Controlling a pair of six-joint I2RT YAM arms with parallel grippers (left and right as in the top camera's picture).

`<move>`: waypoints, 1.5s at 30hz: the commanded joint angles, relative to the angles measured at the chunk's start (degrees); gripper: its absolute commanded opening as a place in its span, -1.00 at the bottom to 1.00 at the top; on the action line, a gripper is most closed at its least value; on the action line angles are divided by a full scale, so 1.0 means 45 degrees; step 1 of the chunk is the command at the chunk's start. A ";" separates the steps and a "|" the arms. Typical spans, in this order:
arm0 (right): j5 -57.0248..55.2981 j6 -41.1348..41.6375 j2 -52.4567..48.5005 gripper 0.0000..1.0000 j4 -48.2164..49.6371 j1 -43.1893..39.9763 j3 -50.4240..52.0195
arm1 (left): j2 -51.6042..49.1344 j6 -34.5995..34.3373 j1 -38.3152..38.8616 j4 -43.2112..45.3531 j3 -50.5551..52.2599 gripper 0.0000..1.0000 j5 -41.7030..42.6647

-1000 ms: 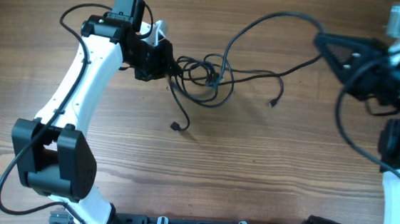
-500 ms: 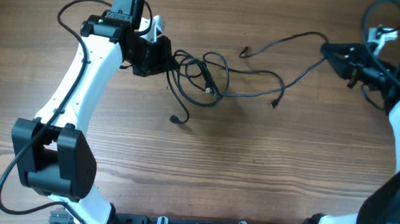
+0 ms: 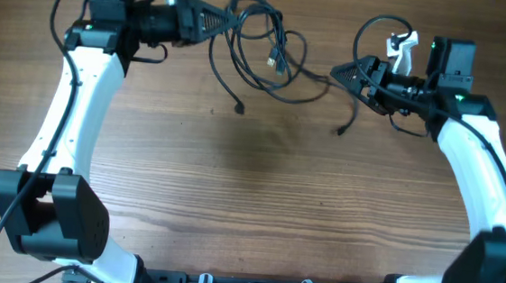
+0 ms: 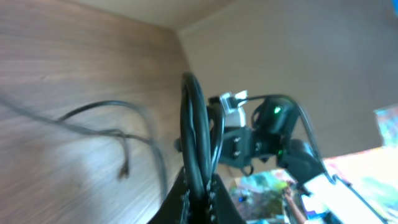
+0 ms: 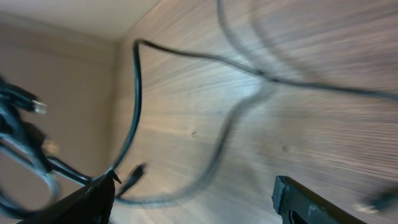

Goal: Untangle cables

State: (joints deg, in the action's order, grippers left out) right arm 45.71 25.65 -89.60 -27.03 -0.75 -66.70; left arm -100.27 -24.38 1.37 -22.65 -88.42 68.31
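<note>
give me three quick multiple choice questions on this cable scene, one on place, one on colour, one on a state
1. In the overhead view, the cables lie:
A lower left
B lower right
C upper middle

2. The cables are:
A white
B black
C red

3. The left gripper is:
A shut on the cables
B open and empty
C out of view

Answers:
1. C, they bunch at the top centre of the frame.
2. B, every strand looks black.
3. A, the left wrist view shows it clamping a loop.
</note>
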 commanded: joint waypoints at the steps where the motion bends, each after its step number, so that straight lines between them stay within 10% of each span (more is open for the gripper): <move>1: -0.1826 -0.1491 0.1355 0.70 -0.0155 0.0160 -0.0107 | 0.0306 -0.2234 -0.0291 0.1889 -0.0097 -0.92 0.2302; 9: 0.1161 -0.3463 0.2773 0.70 0.0126 0.0204 -0.0107 | 0.0301 -0.4167 0.0107 0.5134 -0.0092 -0.92 0.2914; 19: 0.0369 -0.2977 0.2773 0.59 0.0831 0.2161 -0.0107 | 0.0185 0.3696 0.0364 -0.2249 -0.0092 -0.92 0.0325; 23: 0.0199 -0.2380 0.2773 0.37 0.1477 0.2433 -0.0107 | 0.0185 0.4668 0.0374 -0.3215 -0.0092 -0.92 0.0374; 45: 0.0204 -0.2375 0.1098 -0.24 0.0821 0.1336 -0.0102 | 0.0185 0.1972 0.1778 -0.3988 -0.0092 -0.92 0.0563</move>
State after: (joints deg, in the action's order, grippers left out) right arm 42.59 15.11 -84.60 -23.35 8.78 -66.70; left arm -100.18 -14.50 9.58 -40.73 -88.60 69.49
